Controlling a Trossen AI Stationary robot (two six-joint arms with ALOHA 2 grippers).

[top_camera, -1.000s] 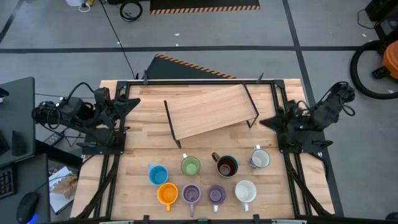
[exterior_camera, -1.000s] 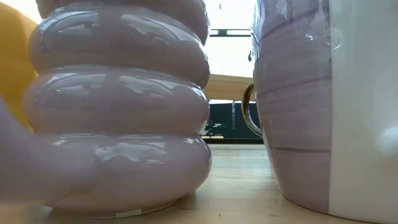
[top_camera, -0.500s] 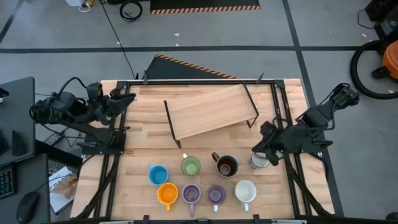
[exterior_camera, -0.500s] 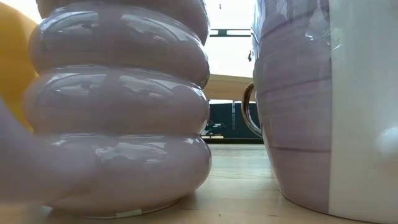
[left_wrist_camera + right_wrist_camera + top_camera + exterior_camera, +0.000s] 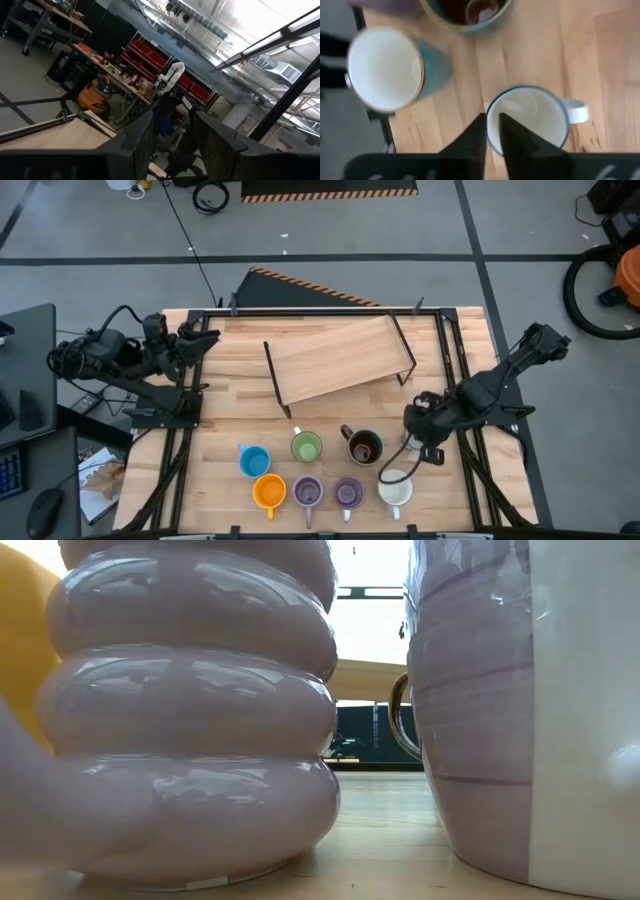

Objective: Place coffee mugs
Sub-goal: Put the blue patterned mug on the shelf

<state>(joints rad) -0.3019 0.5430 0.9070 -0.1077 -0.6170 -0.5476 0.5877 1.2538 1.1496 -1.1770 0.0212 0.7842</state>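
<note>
Right gripper (image 5: 418, 427), fingers narrowly parted, poised over rim of pale grey-white, blue-rimmed round mug (image 5: 527, 122) at tabletop (image 5: 330, 410) right; left gripper (image 5: 200, 340) parked far-left, state indeterminate.

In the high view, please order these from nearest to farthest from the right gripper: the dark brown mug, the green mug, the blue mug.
Measured from the right gripper, which is over the table's right side:
1. The dark brown mug, just left of the gripper.
2. The green mug, further left, near the middle of the same row.
3. The blue mug, leftmost of the three.
</note>
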